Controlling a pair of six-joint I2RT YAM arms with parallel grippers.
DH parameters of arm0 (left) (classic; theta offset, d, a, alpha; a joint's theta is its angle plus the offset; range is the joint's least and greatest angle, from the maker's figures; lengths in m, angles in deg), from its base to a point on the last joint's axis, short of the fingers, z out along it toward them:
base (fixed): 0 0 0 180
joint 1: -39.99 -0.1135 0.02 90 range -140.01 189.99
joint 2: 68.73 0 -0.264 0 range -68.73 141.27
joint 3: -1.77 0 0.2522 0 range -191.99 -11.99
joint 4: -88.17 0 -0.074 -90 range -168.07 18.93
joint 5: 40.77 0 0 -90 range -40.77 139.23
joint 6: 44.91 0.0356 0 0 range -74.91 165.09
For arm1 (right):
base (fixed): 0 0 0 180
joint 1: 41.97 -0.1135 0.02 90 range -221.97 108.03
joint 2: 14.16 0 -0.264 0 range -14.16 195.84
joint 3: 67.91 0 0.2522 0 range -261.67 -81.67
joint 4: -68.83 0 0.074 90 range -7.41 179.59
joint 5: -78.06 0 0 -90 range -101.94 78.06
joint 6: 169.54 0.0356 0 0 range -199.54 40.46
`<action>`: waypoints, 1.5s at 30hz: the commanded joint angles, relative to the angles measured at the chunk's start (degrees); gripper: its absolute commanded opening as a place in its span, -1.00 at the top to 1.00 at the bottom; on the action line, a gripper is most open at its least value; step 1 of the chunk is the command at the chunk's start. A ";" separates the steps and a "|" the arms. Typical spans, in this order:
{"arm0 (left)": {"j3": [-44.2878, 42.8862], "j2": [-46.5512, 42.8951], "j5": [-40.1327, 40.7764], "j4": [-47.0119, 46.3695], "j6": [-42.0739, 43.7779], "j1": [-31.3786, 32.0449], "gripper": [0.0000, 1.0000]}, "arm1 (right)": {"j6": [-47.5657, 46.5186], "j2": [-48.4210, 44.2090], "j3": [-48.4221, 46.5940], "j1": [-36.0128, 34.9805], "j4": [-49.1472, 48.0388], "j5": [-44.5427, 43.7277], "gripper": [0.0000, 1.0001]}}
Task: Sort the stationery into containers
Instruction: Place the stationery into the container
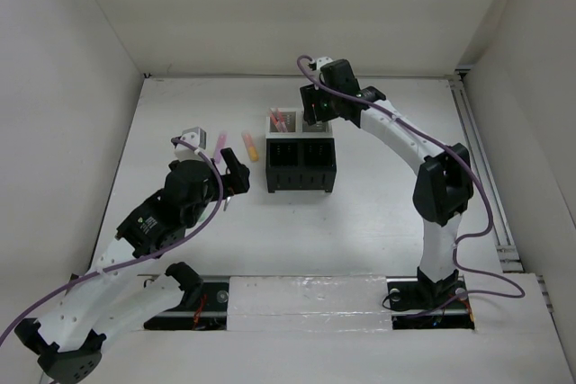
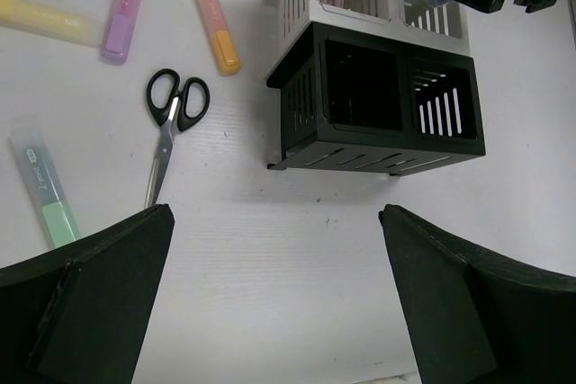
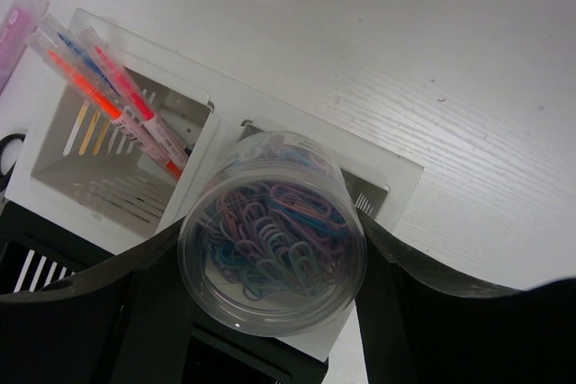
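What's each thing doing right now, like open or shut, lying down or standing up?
left gripper: open, holding nothing.
right gripper: shut on the paper-clip tub.
paper-clip tub: held over a white compartment.
pens: standing tilted in the other white compartment.
scissors: closed, flat on the table.
green highlighter, pink highlighter, orange highlighter, yellow highlighter: flat on the table.
black compartments: look empty.

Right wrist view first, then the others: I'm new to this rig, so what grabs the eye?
A clear tub of coloured paper clips sits gripped in the right tool over the right white compartment. Pens stand in the left white compartment. Black-handled scissors and loose highlighters lie on the table left of the organiser, near the open left tool.
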 commanded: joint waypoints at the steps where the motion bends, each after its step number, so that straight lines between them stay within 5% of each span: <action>1: 0.35 -0.61 0.08 -1.91 0.82 -0.30 -1.00 | -0.66 -0.36 -1.95 -0.50 -1.33 -1.02 1.00; 45: 0.35 -2.72 -0.45 -1.91 0.82 -0.30 -1.00 | -1.19 -1.50 0.95 -1.55 2.01 -3.22 0.90</action>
